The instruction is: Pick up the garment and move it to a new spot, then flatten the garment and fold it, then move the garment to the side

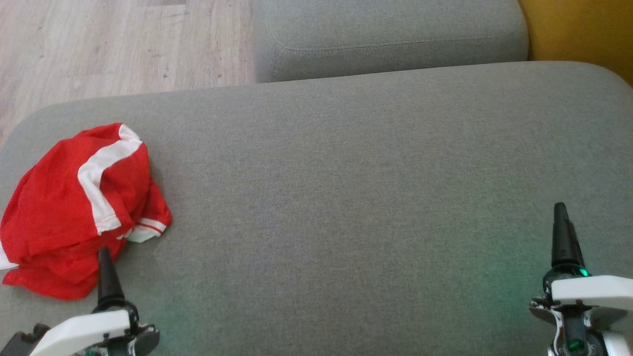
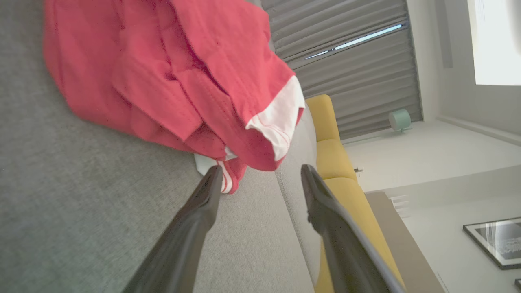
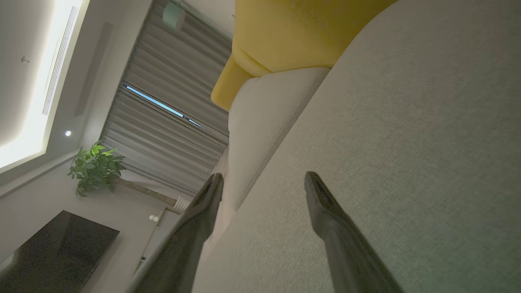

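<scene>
The garment (image 1: 79,207), red with white stripes and cuffs, lies crumpled at the left end of the grey cushion (image 1: 346,198). My left gripper (image 1: 105,267) stands at the garment's near edge, open and empty. In the left wrist view the garment (image 2: 171,77) bunches just ahead of the left gripper (image 2: 260,173), a white cuff hanging near the gap between its fingers. My right gripper (image 1: 561,232) hovers over bare cushion at the lower right, open and empty. In the right wrist view the right gripper (image 3: 264,181) points along the cushion (image 3: 407,142).
A second grey cushion (image 1: 390,39) lies beyond the far edge, with a yellow seat (image 1: 578,29) to its right. Wooden floor (image 1: 113,44) shows at the upper left. The cushion's middle and right are bare fabric.
</scene>
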You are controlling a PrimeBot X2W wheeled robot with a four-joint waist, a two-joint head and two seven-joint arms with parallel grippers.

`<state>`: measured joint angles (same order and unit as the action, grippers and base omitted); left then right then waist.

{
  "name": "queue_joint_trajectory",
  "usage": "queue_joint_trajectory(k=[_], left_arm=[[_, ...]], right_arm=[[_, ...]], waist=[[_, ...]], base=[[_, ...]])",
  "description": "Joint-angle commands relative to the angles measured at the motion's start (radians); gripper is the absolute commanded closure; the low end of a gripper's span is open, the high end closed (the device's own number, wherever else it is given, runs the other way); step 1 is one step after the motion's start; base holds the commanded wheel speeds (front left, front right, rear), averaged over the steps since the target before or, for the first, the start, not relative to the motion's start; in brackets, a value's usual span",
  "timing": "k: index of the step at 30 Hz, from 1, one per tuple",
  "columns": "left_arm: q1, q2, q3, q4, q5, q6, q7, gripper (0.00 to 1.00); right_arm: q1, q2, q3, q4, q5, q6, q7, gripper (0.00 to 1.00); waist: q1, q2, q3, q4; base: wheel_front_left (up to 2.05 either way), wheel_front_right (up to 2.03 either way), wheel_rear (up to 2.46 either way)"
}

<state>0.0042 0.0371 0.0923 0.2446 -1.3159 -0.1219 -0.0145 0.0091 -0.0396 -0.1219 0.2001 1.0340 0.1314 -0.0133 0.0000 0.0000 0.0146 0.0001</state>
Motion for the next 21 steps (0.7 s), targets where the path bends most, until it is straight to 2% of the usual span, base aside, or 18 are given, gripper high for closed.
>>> queue_joint_trajectory(k=[1,11,21], left_arm=[[-0.052,0.008,0.008,-0.037,0.015,0.005,-0.008,0.00],[-0.049,0.009,-0.055,-0.137,0.203,0.046,-0.038,0.00],[-0.042,0.009,-0.126,-0.192,0.375,0.066,-0.068,0.00]], right_arm=[[-0.050,-0.005,0.011,-0.043,-0.020,0.000,-0.011,0.00],[-0.051,-0.006,0.039,-0.097,-0.225,0.000,-0.041,0.00],[-0.047,-0.006,0.050,-0.133,-0.391,0.000,-0.070,0.00]], waist=[[0.0000,0.0000,0.000,0.000],[0.0000,0.0000,0.006,0.004],[0.0000,0.0000,0.007,0.003]], base=[[0.00,0.00,0.00],[0.00,0.00,0.00],[0.00,0.00,0.00]])
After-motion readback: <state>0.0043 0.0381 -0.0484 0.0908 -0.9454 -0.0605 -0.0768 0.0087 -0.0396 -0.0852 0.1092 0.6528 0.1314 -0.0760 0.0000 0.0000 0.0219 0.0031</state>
